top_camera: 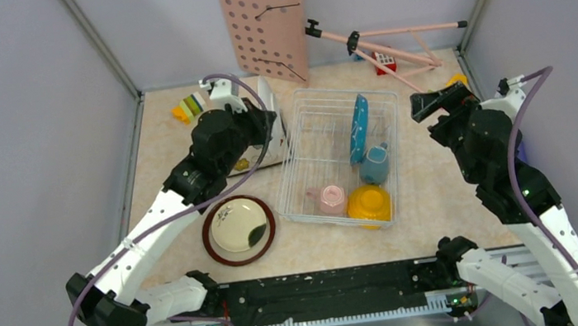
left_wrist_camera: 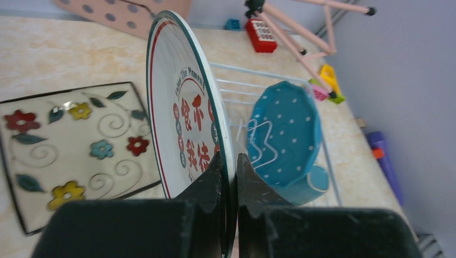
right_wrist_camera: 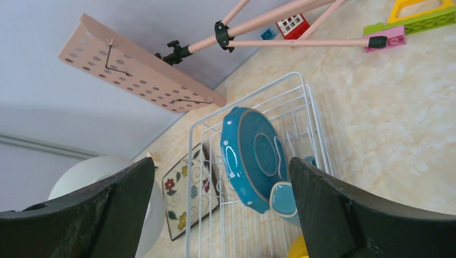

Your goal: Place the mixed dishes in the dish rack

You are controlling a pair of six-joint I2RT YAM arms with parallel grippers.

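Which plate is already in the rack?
The blue polka-dot plate, standing on edge in the dish rack. The white plate with characters is clamped in the left hand; the square floral plate and brown-rimmed plate lie flat on the table.

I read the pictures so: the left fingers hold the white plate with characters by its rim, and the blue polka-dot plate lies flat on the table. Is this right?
Not quite. The blue polka-dot plate stands on edge inside the dish rack, as the top external view shows. The left fingers do hold the white plate with characters by its rim.
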